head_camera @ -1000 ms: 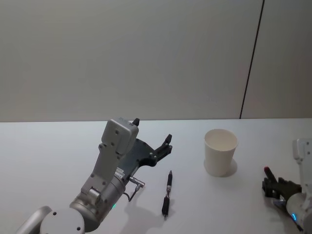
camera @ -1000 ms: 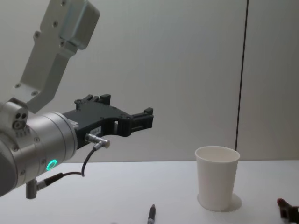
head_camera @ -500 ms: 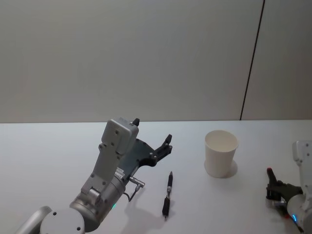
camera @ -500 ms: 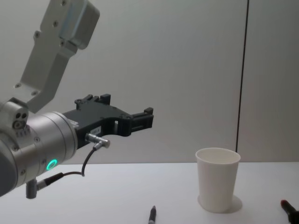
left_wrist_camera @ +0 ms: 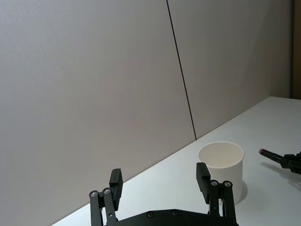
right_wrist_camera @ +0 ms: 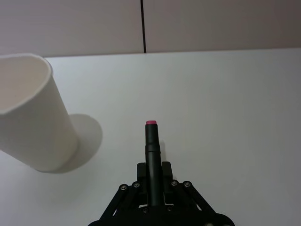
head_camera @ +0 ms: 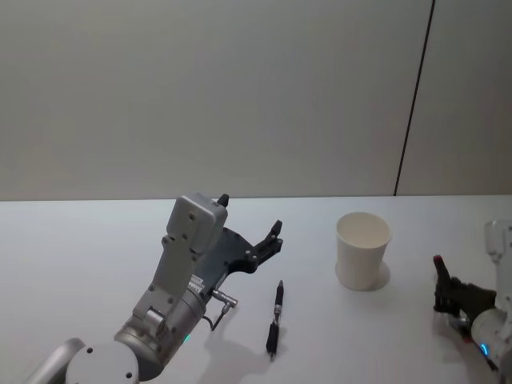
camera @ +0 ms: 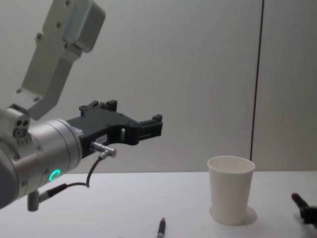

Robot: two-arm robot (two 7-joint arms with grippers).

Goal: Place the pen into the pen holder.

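pen (right_wrist_camera: 151, 141), black with a pink end, is clamped in the right claw (right_wrist_camera: 153, 175). the fingers are closed tight on its barrel and the pink end sticks out ahead. it is not in the paper cup (head_camera: 362, 250) yet. cup stands upright on the table (head_camera: 96, 240), right of centre, and looks empty as far as the rim lets me see. held pen is near the cup on its right side, apart from it, no contact. in the chest view its pink end sits lower than the cup's rim. so pickup looks done, drop-in not done. what's left, i'd say: lift the pen above the rim, bring it over the opening, tip it end-down, release.

right arm pose: low at the right edge of the table, claw close to the surface. pen is angled forward and a bit up, aimed past the cup's side rather than at its mouth.

second pen (head_camera: 275, 316), black with a silver middle, lies flat on the table near the middle, well apart from the cup, nothing touching it.

left claw (head_camera: 250, 214): fingers spread apart, holding nothing. left arm is bent with its upper link raised high. the claw is held level above the table, pointing forward toward the wall, with the second pen just below and to its right. looks idle to me; the right arm looks like the one working.
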